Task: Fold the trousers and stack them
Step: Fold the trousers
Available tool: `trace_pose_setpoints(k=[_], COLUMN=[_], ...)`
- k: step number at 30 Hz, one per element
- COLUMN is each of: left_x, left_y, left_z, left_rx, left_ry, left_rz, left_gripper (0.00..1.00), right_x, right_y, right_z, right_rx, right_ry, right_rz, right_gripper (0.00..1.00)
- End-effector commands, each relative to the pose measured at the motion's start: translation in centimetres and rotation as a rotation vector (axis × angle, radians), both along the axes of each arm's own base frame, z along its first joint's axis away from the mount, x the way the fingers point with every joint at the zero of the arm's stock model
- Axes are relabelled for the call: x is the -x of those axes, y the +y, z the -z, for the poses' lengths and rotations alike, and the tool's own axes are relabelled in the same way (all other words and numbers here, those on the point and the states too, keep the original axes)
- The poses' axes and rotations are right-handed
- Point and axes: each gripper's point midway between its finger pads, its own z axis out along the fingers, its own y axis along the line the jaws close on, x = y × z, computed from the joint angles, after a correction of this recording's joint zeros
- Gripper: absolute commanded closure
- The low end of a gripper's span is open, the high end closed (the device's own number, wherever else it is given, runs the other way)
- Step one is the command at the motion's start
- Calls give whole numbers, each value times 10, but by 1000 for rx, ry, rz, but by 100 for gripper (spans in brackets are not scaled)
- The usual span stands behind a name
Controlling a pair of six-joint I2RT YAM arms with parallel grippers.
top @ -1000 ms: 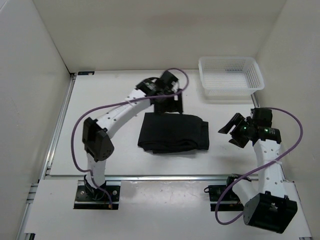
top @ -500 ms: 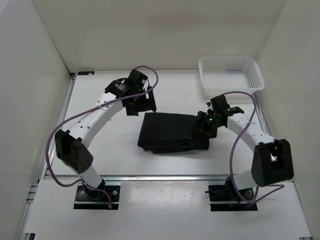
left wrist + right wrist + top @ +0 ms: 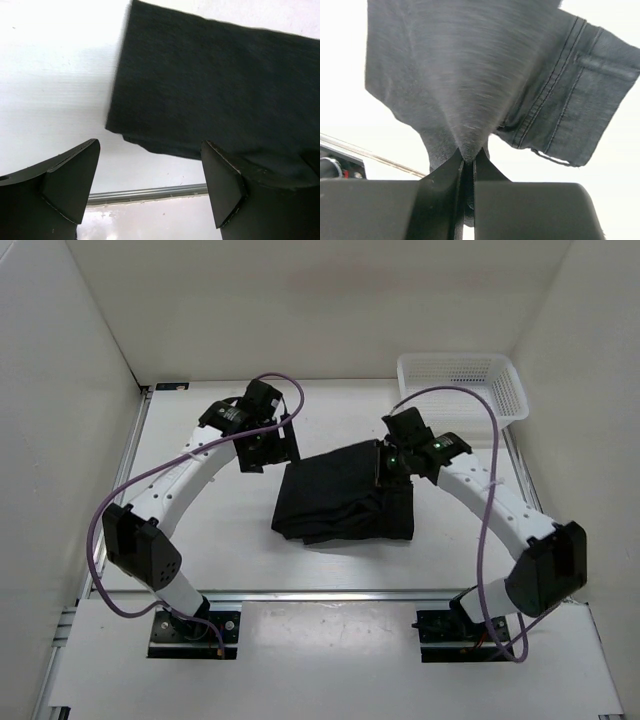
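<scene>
The black trousers [image 3: 340, 495] lie folded in the middle of the white table, their far right corner lifted. My right gripper [image 3: 384, 462] is shut on that corner; in the right wrist view the dark fabric [image 3: 470, 90] is pinched between the jaws of the gripper [image 3: 468, 157] and hangs stretched, with a stitched seam and hem at the right. My left gripper [image 3: 268, 452] hovers open just off the trousers' far left corner. In the left wrist view its gripper [image 3: 150, 180] holds nothing, and the folded cloth [image 3: 215, 95] lies beyond the fingertips.
A white mesh basket [image 3: 460, 390] stands at the far right corner of the table. White walls close in the back and both sides. A metal rail [image 3: 320, 595] runs along the table's near edge. Purple cables loop over both arms.
The right arm swung in from the right, shut on the trousers' far right corner and lifted it. The left gripper drew back to the left off the cloth and stays open.
</scene>
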Motion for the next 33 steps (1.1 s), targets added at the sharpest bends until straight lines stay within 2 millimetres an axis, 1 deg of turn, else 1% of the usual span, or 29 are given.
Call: trace_pose_setpoints(k=[1,3,4,5,6,8,9,10,11,12,13,14,15,16,18,19,20,21,22,23,24,25,26,27,28,29,30,32,33], left_x=[-5,-5,-6,-6,-7,-7,-8,-9,-6,-10,-4,-1,-1,1,2,4,6,3,2,4,5,4,4,4,8,9,12,17,23], left_y=[13,12,11,9,9,3,0,-4,-8,-10,-16,-26,-29,-34,-42,-49,-57,-63,-70,-74,-79,-83,-89,-89,-93,-92,-95,-97,-91], left_z=[-41,-41,-44,-40,-37,-32,-24,-24,-14,-9,-1,2,12,17,27,30,30,35,38,44,51,62,68,74,87,96,103,119,130], left_rx=[22,24,28,30,21,41,43,63,51,49,43,57,39,41,24,30,30,27,37,29,24,20,18,10,-5,-14,-18,-30,-45], left_ry=[-112,-110,-118,-105,-99,-80,-67,-68,-44,-40,-16,-5,17,33,55,61,60,64,63,76,85,114,117,130,154,170,175,203,226], left_rz=[-13,-1,-1,4,13,31,36,46,60,60,89,116,135,149,174,193,212,221,235,243,255,260,272,272,283,282,292,290,289], left_gripper=[8,8,8,8,8,8,8,8,8,8,8,8,9,9,10,12,18,24,32,42,52,64,70,73,79,83,85,87,87], right_x=[2,7,6,6,12,8,4,9,8,8,10,13,20,19,16,15,14,13,8,6,6,0,2,2,-3,8,9,16,28], right_y=[-27,-41,-49,-57,-64,-78,-83,-92,-102,-108,-115,-119,-127,-131,-140,-134,-130,-127,-121,-116,-113,-107,-99,-100,-101,-105,-115,-118,-123], right_z=[-48,-55,-53,-45,-33,-10,4,24,38,45,48,51,53,49,31,19,11,5,-4,-8,-5,-5,3,10,19,45,60,84,103], right_rx=[41,73,91,117,143,206,231,270,296,316,325,340,375,380,397,369,351,332,314,285,279,265,247,248,245,280,303,297,315], right_ry=[-132,-157,-165,-148,-125,-111,-96,-53,-7,11,29,40,62,60,13,-31,-54,-71,-94,-100,-83,-83,-56,-37,-39,19,56,117,175], right_rz=[80,109,125,144,138,149,166,176,201,232,279,305,341,400,473,483,478,480,474,467,457,440,407,408,419,407,435,448,448], right_gripper=[100,100,100,100,100,87,87,87,68,54,38,25,18,18,20,22,29,49,62,73,81,92,94,97,100,100,100,100,100])
